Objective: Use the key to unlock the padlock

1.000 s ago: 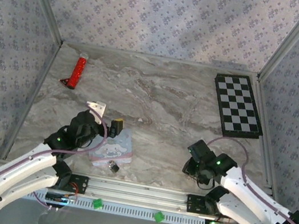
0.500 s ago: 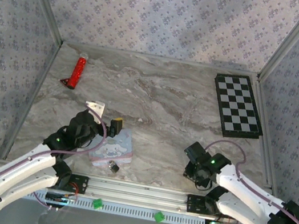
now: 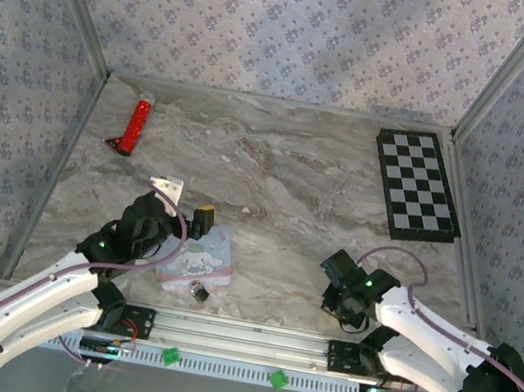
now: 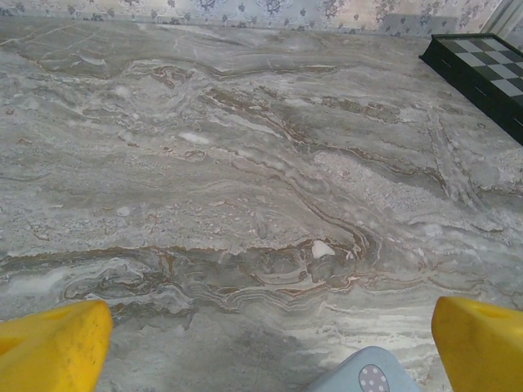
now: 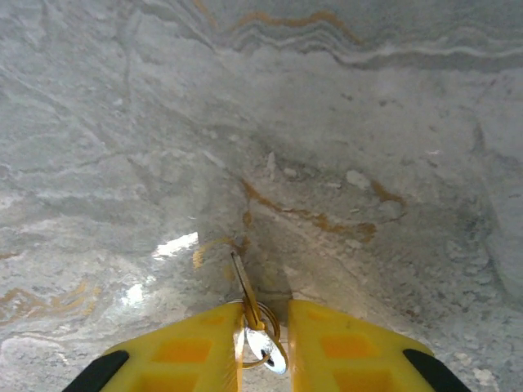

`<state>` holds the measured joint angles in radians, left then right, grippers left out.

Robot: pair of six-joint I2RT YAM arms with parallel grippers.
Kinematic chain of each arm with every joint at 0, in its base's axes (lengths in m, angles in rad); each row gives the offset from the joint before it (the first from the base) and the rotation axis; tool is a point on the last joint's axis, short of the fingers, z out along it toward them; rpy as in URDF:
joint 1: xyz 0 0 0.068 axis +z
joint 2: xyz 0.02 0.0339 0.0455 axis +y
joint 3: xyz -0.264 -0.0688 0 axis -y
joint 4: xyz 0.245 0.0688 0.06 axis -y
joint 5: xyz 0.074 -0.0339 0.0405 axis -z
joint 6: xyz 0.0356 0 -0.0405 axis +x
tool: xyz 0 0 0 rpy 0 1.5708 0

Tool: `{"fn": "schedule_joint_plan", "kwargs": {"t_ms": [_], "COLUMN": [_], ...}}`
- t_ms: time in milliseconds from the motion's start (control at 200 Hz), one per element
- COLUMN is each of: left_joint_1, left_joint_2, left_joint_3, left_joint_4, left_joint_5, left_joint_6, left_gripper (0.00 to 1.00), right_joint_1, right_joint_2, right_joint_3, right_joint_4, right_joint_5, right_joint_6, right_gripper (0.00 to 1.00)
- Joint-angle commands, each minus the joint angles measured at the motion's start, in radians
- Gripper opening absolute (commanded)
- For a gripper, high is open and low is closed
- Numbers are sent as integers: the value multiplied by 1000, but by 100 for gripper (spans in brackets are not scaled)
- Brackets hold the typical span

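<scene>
Top: padlock (image 3: 197, 292) lower left of centre, beside tin (image 3: 198, 258). Left wrist: left gripper (image 4: 270, 335) wide open, empty. Right wrist: right gripper (image 5: 265, 314) nearly shut around key (image 5: 243, 282), grip unclear; thin key may slip or twist.

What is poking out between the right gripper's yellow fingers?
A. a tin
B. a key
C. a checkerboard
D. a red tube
B: in the right wrist view a thin key on a small ring sticks out from between the right gripper's yellow fingers, above the marble table.
</scene>
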<state>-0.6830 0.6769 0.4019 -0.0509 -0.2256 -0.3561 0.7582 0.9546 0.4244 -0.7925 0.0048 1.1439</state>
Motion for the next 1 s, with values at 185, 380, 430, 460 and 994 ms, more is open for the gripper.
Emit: {"fn": "schedule_joint_plan", "kwargs": {"t_ms": [185, 380, 430, 460, 994], "left_joint_1": [-7, -6, -7, -7, -6], "left_joint_2": [16, 33, 37, 38, -13], "left_joint_3": [-4, 3, 5, 6, -4], "left_joint_4": [16, 13, 10, 10, 27], "left_joint_5": [-22, -29, -30, -32, 37], "left_joint_6": [0, -1, -1, -2, -2], "left_gripper": [100, 100, 100, 100, 100], "right_joint_1": [21, 24, 24, 24, 91], "right_joint_2": [15, 18, 20, 22, 134], "right_joint_3": [5, 55, 75, 88, 415], "right_joint_4": [8, -37, -48, -56, 156], "right_joint_5": [16, 49, 60, 69, 290], "right_joint_6": [18, -18, -36, -50, -414], "right_gripper": [10, 5, 4, 3, 0]}}
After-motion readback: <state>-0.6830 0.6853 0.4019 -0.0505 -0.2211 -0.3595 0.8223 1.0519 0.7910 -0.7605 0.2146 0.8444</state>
